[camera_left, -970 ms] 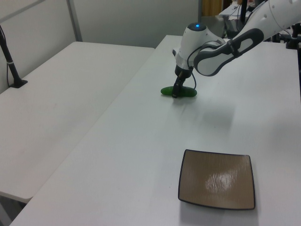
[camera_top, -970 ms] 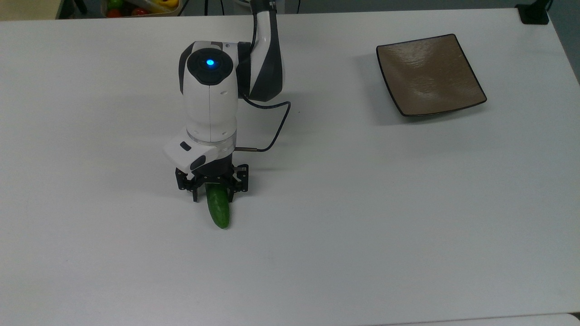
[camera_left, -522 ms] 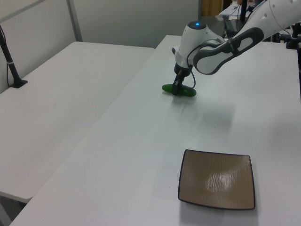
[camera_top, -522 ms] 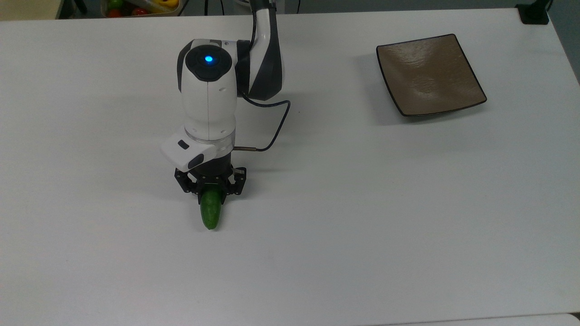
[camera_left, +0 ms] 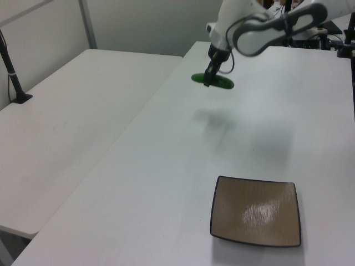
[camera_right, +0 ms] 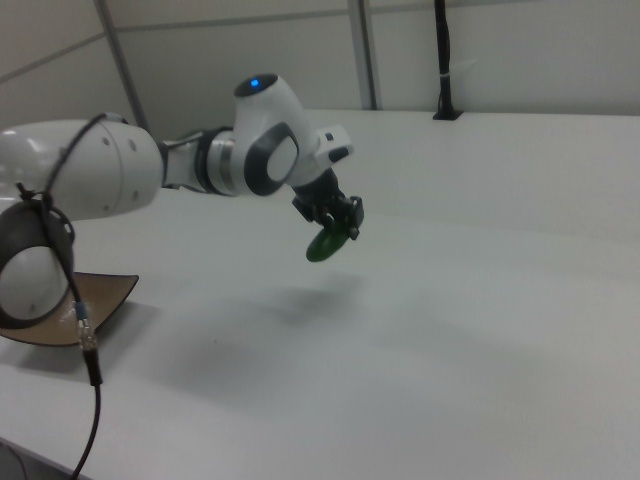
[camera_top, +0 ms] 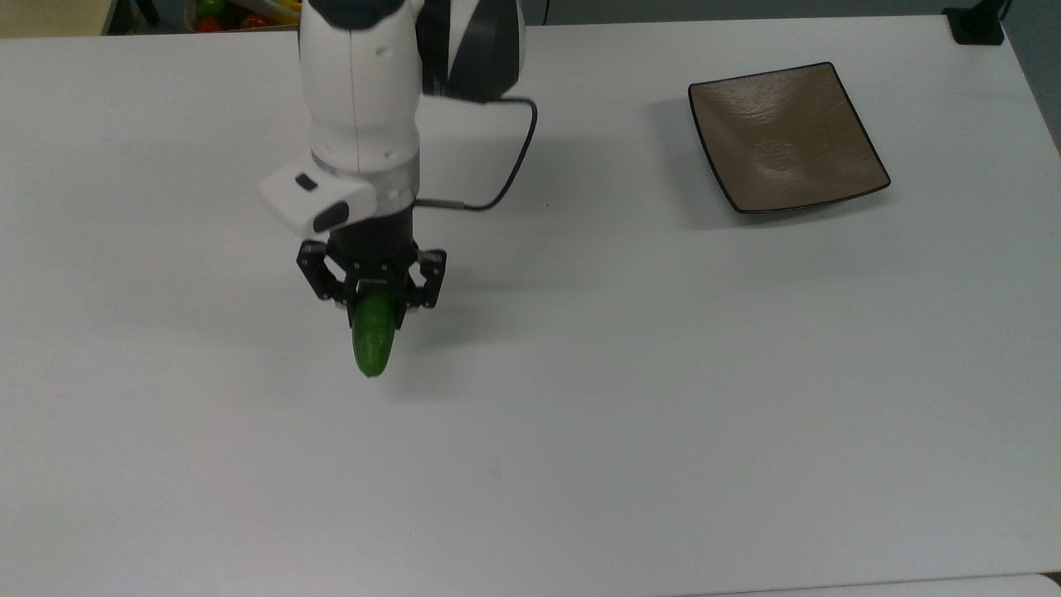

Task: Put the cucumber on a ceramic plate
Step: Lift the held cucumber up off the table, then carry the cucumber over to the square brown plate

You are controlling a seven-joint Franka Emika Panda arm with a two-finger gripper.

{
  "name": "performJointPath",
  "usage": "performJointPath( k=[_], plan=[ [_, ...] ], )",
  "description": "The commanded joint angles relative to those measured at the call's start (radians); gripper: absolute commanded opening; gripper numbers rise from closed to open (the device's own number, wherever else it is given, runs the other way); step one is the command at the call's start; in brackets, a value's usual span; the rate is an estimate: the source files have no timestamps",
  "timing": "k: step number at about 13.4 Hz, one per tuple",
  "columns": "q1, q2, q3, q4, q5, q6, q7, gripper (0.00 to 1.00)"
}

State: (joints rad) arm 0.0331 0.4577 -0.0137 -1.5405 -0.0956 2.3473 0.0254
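Observation:
My gripper (camera_top: pixel 375 308) is shut on the dark-green cucumber (camera_top: pixel 372 340) and holds it in the air above the white table (camera_top: pixel 580 414). A shadow lies on the table below it in the left view, where the cucumber (camera_left: pixel 214 81) hangs level under the gripper (camera_left: pixel 208 81). In the right view the cucumber (camera_right: pixel 324 244) sits between the fingers of the gripper (camera_right: pixel 338 233), well clear of the tabletop. The square brown ceramic plate (camera_top: pixel 785 138) rests bare at the top view's upper right, far from the gripper. It lies at the left view's lower right as the plate (camera_left: pixel 255 210), and in the right view its corner (camera_right: pixel 100 300) peeks out behind the arm.
A black cable (camera_top: pixel 506 178) loops from the wrist. A container of colourful produce (camera_top: pixel 249 12) sits past the table's far edge. A second white table (camera_left: pixel 72 111) stands on the left view's left. A black post (camera_right: pixel 443 60) rises at the right view's back.
The gripper has risen off the table with the cucumber held in it. In the top view it moved up the picture; the cucumber's shadow has separated from it.

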Motion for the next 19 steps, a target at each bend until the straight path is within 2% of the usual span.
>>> performJointPath(
  k=[1,5,8,11,16,19],
  plan=[
    [0.011,-0.164,-0.005,-0.064,0.057,-0.161,-0.013,0.08],
    [0.051,-0.263,-0.005,-0.067,0.070,-0.370,-0.015,0.08],
    [0.082,-0.361,-0.003,-0.153,0.079,-0.433,-0.016,0.08],
    [0.128,-0.428,-0.003,-0.196,0.120,-0.488,-0.016,0.08],
    [0.258,-0.465,-0.003,-0.194,0.177,-0.574,0.016,0.09],
    [0.372,-0.455,0.003,-0.194,0.181,-0.579,0.082,0.11]
  ],
)
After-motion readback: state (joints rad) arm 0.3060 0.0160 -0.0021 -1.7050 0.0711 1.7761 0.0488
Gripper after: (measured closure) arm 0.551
